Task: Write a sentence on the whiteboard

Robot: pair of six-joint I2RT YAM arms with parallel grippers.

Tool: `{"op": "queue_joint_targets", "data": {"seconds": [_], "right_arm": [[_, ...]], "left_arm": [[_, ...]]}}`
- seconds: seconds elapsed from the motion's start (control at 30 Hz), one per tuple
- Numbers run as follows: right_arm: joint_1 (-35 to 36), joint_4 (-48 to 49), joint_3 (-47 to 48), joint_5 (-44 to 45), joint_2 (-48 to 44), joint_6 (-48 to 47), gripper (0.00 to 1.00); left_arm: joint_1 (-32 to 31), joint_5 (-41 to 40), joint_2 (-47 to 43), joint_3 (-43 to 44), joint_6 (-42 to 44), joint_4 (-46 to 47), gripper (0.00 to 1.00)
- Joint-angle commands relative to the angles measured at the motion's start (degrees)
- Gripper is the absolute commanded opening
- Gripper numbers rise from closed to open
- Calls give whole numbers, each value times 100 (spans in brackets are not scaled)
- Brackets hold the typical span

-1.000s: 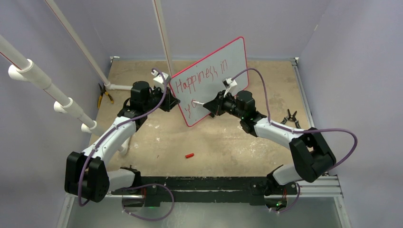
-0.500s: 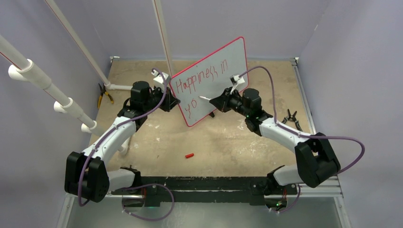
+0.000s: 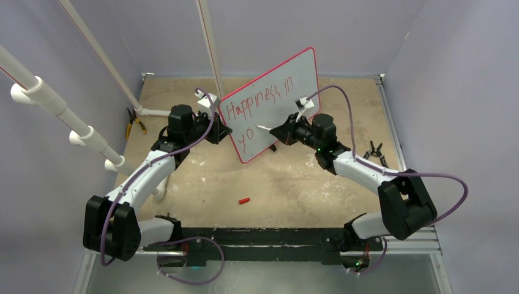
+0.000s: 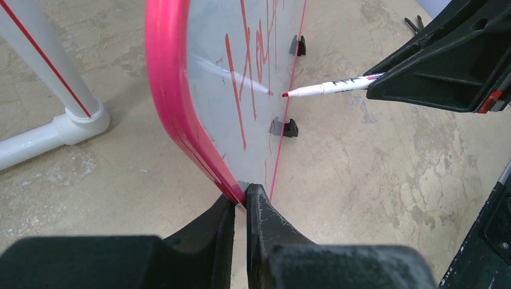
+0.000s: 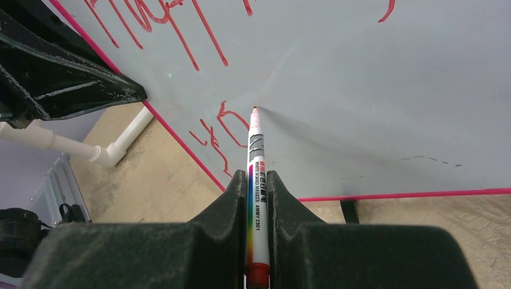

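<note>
Top external view: a small red piece (image 3: 245, 200) is seen lying on the near part of the tabletop (image 3: 294, 184). Further on, the whiteboard (image 3: 294, 73) is stood upright mid-tabletop, its red rim pinched midway down the left edge by the left fingers (image 4: 258, 208). A marker (image 5: 255, 150) is clamped between the right fingers (image 5: 277, 195), its tip at the board beside "yo", under "Happiness in" of the sentence (image 3: 257, 101); contact cannot be told
</note>
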Motion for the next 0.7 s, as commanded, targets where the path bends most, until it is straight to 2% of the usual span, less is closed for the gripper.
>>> {"op": "queue_joint_targets", "data": {"seconds": [0.0, 0.3, 0.67], "right_arm": [[1, 233, 237, -95, 97, -127, 0], [2, 219, 280, -23, 246, -126, 0], [0, 83, -197, 155, 209, -46, 0]], "left_arm": [[-98, 104, 76, 44, 209, -135, 0], [-98, 104, 69, 49, 210, -133, 0], [-106, 128, 74, 48, 201, -130, 0]]}}
